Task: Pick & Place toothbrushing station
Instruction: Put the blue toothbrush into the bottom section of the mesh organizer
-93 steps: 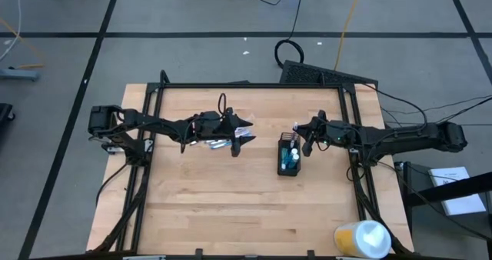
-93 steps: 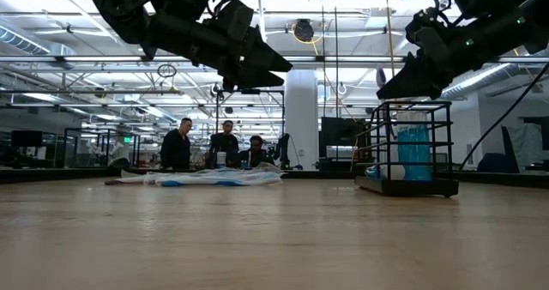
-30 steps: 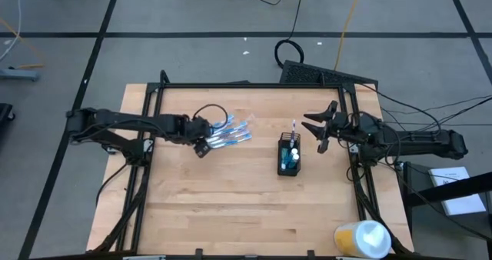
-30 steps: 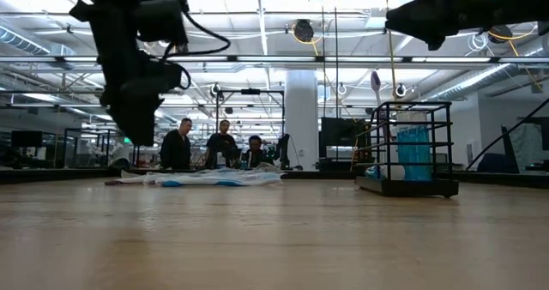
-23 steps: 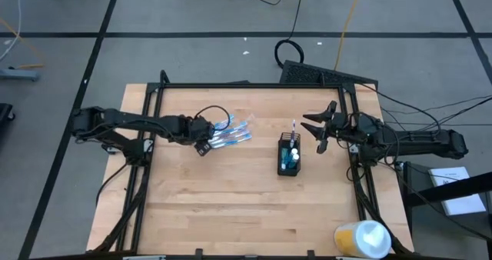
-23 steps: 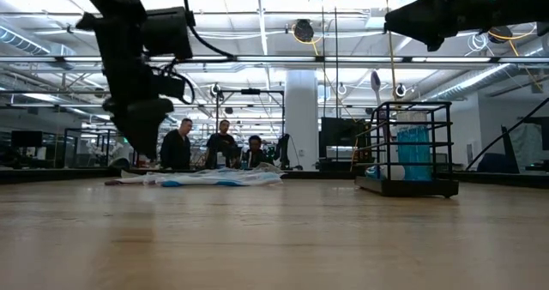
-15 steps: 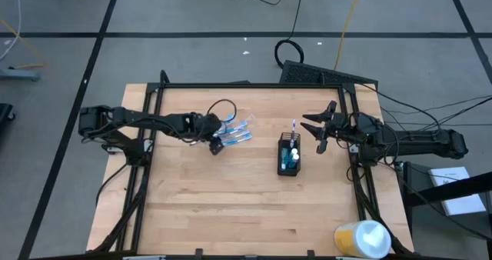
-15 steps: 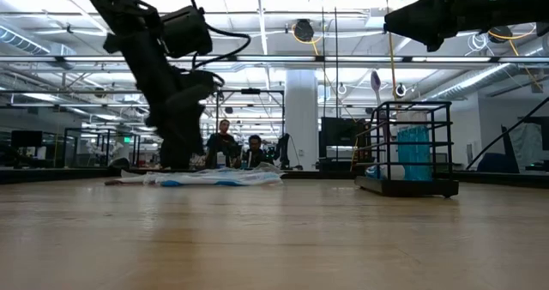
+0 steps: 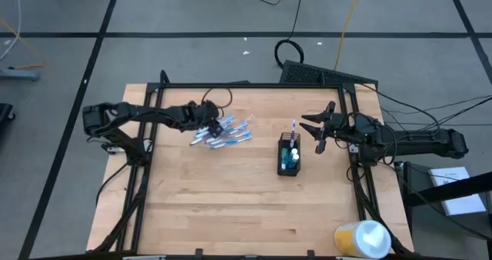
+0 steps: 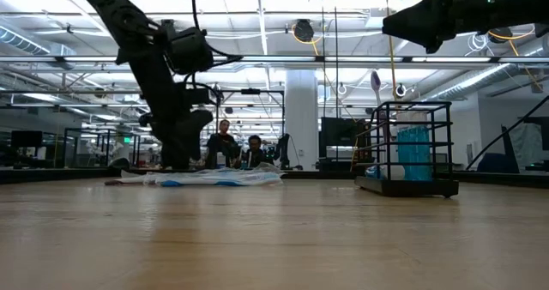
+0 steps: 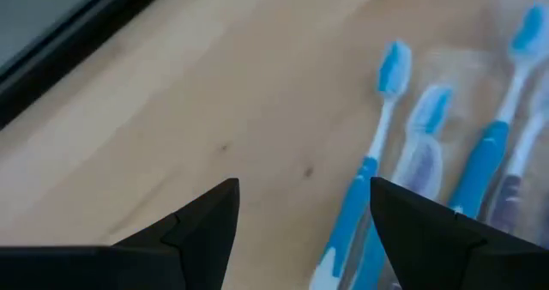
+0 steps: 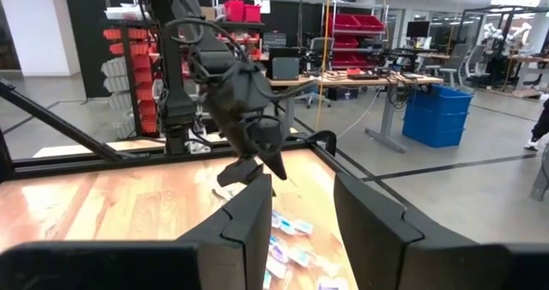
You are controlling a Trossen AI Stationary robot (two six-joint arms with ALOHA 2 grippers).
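Note:
Several blue-and-white toothbrushes [image 9: 231,132] lie flat in a loose pile on the wooden table, a little left of centre; they also show in the left wrist view [image 11: 446,153] and the low view [image 10: 210,177]. My left gripper [image 9: 206,130] is open, low over the pile's left end, and one toothbrush [image 11: 369,178] lies between its fingertips [image 11: 304,230]; I see no touch. The black wire-mesh cup [image 9: 288,156] stands upright right of centre with a toothbrush [image 9: 294,128] and small tubes in it. My right gripper [image 9: 314,130] is open, raised to the right of the cup [image 10: 412,153].
A yellow-and-white tub stands at the table's near right corner. A black frame [image 9: 246,85] runs along the far edge and both sides. Bare wood lies between the pile and the cup. People stand in the room beyond the table [image 10: 225,144].
My left gripper has gone down toward the table and moved to the left, onto the left end of the toothbrush pile. The pile has stayed where it was.

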